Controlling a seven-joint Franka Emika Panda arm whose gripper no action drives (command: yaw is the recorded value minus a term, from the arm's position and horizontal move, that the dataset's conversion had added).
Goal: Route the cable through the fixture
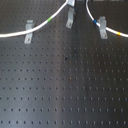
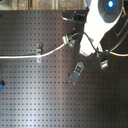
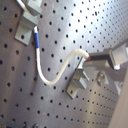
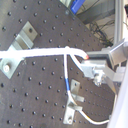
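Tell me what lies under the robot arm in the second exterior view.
The arm covers part of the cable and board. The cable emerges on both sides; whether it passes the fixture underneath cannot be seen.

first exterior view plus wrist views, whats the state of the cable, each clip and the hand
cable: gripped by the hand, lifted in a loop between the outer clips
fixture: upright, no cable through it yet
slanted clip: cable crosses it
broad clip: cable crosses it
hand: shut on the cable

White cable [image 4: 47, 51] in end effector [image 4: 90, 64]
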